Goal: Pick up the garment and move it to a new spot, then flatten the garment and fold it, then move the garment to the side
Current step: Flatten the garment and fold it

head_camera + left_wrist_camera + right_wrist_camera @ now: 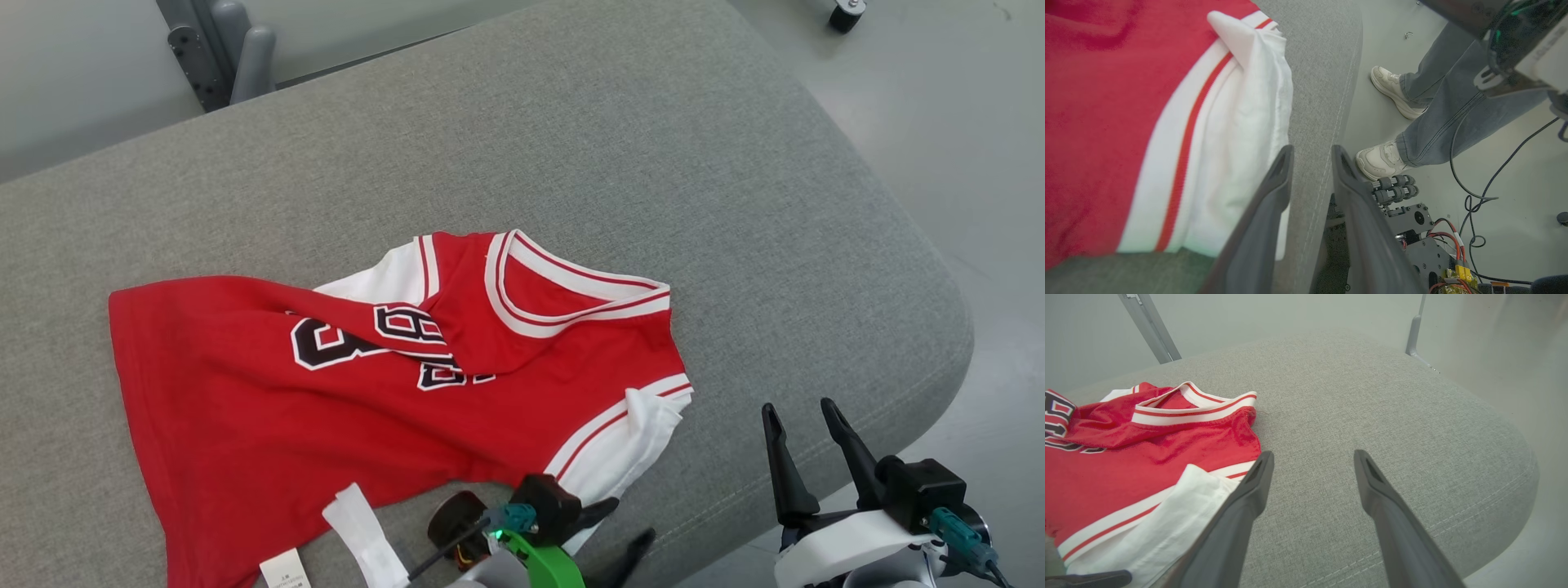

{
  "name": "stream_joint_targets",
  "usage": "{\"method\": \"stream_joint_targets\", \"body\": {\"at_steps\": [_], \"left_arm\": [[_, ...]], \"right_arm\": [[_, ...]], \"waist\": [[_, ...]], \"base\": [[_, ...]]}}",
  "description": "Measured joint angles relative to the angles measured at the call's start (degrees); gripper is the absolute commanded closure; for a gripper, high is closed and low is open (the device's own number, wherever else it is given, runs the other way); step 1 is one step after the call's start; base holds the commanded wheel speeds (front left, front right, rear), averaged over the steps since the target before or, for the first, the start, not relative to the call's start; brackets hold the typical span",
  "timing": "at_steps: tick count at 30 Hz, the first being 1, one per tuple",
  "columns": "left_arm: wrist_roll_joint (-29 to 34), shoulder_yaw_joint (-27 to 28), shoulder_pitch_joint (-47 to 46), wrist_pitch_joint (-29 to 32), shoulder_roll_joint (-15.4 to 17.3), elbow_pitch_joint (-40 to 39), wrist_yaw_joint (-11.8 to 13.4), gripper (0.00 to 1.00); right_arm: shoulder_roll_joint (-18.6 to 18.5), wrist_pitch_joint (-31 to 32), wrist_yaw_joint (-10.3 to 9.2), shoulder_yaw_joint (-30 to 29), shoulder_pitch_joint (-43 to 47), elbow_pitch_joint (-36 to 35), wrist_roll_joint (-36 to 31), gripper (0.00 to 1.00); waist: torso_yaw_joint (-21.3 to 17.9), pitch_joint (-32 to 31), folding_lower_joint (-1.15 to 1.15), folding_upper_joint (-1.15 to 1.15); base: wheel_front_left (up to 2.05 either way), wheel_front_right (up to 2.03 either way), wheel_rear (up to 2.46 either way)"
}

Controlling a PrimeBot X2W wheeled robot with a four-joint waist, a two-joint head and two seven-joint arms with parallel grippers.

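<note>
The garment [343,392], a red jersey with white trim and black numbers, lies rumpled on the grey cushion [653,163], its collar folded over to the right. My left gripper [624,527] sits at the jersey's white sleeve [629,449] near the cushion's front edge. In the left wrist view its jaws [1311,151] stand apart with only grey fabric between them, and the white sleeve [1237,134] lies just beside the left finger. My right gripper [798,407] hovers open to the right of the jersey. The right wrist view shows it [1313,455] over bare cushion, the jersey [1147,457] to its left.
A person's jeans-clad legs [1437,118] and pale shoes [1380,159] stand on the floor beside the cushion's edge, near cables [1478,196] and my base. A grey metal frame [220,49] stands behind the cushion. Bare cushion stretches behind and right of the jersey.
</note>
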Motion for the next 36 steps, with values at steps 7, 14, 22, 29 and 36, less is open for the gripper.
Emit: {"method": "stream_joint_targets", "body": {"at_steps": [7,14,22,29,36], "left_arm": [[-8.77,-3.59,1.8,-3.15,-0.29,-5.3,-0.23,0.0],[-9.83,5.2,2.92,-9.58,2.3,-9.68,2.68,0.0],[0.65,21.41,11.48,-9.85,5.0,-19.5,9.26,0.0],[11.12,36.59,22.81,-9.93,6.01,-25.62,12.01,0.0],[17.97,47.12,29.94,-9.94,4.83,-26.91,11.59,0.0]], "right_arm": [[0.02,0.0,0.0,-0.49,0.28,-0.29,-0.47,0.0],[0.02,0.0,0.0,-2.89,1.74,-2.67,-2.18,0.0],[0.03,0.0,0.0,-6.08,2.22,-9.07,-5.17,0.0],[0.01,0.0,0.0,-7.8,2.63,-14.27,-8.92,0.0],[-0.2,0.0,0.0,-9.37,4.5,-13.51,-11.15,0.0]], "waist": [[0.9,-0.69,0.0,0.0],[3.59,-1.95,0.0,0.0],[8.78,-3.59,0.0,0.0],[15.11,-5.81,0.0,0.0],[21.4,-8.34,0.0,0.0]], "base": [[0.0,0.0,0.0],[0.0,0.0,0.0],[0.0,0.0,0.0],[0.0,0.0,0.0],[0.0,0.0,0.0]]}}
